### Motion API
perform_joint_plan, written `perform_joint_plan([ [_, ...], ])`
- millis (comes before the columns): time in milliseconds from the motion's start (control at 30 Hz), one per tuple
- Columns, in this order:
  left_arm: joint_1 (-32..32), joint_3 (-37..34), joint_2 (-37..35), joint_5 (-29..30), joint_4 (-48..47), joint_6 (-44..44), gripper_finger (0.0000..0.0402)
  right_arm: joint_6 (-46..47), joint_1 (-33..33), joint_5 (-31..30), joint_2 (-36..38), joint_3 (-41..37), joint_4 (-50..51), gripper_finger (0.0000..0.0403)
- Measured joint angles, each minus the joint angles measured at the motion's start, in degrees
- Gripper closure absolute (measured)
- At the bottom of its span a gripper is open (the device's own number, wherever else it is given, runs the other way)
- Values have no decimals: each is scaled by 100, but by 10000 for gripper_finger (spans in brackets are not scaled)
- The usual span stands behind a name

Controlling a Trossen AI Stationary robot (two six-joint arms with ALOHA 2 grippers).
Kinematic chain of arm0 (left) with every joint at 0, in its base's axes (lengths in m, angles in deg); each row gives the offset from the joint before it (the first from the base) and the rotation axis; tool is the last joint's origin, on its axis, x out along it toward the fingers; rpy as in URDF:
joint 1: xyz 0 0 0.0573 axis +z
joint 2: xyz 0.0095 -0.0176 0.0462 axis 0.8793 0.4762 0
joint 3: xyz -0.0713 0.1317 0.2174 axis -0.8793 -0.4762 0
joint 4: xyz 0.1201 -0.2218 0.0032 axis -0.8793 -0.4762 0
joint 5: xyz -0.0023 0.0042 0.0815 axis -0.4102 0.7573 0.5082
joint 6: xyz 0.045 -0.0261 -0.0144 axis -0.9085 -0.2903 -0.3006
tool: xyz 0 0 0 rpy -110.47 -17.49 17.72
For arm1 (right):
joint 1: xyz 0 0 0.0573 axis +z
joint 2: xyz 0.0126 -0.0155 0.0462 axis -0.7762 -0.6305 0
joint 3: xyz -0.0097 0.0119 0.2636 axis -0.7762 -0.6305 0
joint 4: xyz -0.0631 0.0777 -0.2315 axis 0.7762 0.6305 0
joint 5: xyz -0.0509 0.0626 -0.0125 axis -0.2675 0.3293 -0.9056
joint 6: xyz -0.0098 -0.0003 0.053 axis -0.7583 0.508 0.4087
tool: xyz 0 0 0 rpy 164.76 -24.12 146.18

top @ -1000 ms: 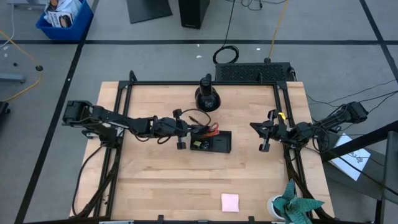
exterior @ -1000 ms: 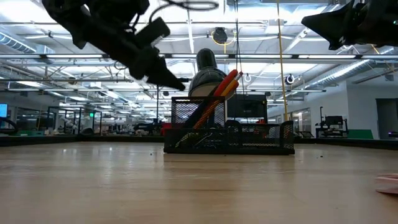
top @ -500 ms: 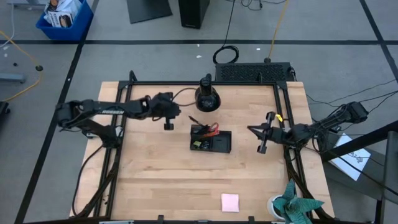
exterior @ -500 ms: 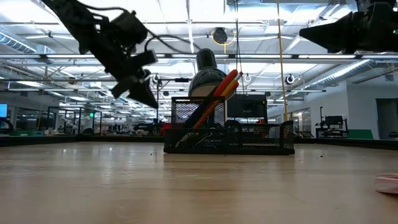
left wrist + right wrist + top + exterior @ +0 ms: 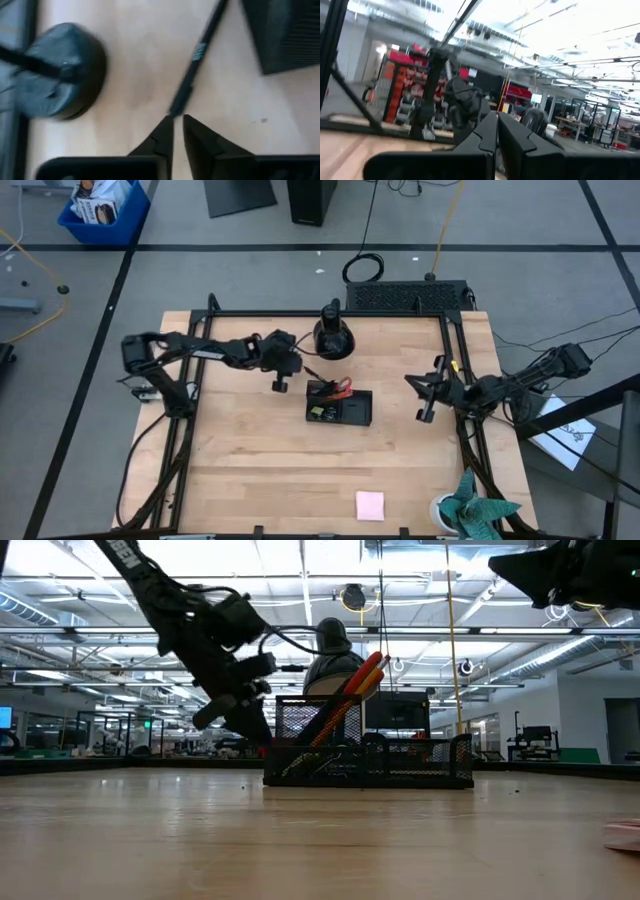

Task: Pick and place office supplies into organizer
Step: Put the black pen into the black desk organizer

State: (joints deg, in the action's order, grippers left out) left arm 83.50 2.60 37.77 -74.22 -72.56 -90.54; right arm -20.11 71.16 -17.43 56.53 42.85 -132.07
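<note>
**A:** Where's your left gripper (image 5: 280, 385)?

**B:** Above the table's far-left part, between the round black stand (image 5: 334, 338) and the organizer (image 5: 340, 407), just left of both. In the low view it hangs off the wood, tips pointing down, beside the tray's left end.

**A:** Fingers?

**B:** In the left wrist view you see the two fingertips (image 5: 165, 135) with a thin slit between them, barely parted. A black pen (image 5: 192, 67) lies on the table right at the tips. One end sits at the gap, but I can't tell if it's pinched or merely touching. Call it undecided.

**A:** The organizer itself?

**B:** Mid-table, a black mesh tray. It's already holding the red-handled scissors (image 5: 340, 387) and orange pencils (image 5: 345, 700), which lean up and out of the left compartment to the right. Something yellow-green (image 5: 318, 412) shows in a front-left compartment, too small to identify.

**A:** Your right gripper (image 5: 426, 416)?

**B:** Parked at the table's right edge, well apart from the tray, raised high. The right wrist view shows its fingers pressed together with nothing between them.

**A:** Anything else loose?

**B:** The pink sticky-note pad (image 5: 370, 505) lies flat near the front edge, right of centre, well away from the tray and both arms. A potted plant (image 5: 470, 510) stands at the front-right corner.
</note>
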Motion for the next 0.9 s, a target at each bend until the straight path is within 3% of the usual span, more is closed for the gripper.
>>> perform_joint_plan([
  [100, 49, 176, 297, -319, -126, -337, 315, -37, -2, 0, -2, 69, 249, 394],
  [300, 133, 392, 607, -281, -161, -1008, 224, -13, -2, 0, -3, 90, 347, 394],
  [433, 232, 554, 794, -263, -152, -1282, 194, -44, -2, -6, -7, 90, 347, 394],
  [600, 334, 800, 1112, -284, -219, -1561, 199, -130, -2, -22, -7, 90, 388, 394],
  [900, 342, 1404, 1610, -518, -745, -1645, 255, -162, -4, -256, -5, 90, 547, 394],
])
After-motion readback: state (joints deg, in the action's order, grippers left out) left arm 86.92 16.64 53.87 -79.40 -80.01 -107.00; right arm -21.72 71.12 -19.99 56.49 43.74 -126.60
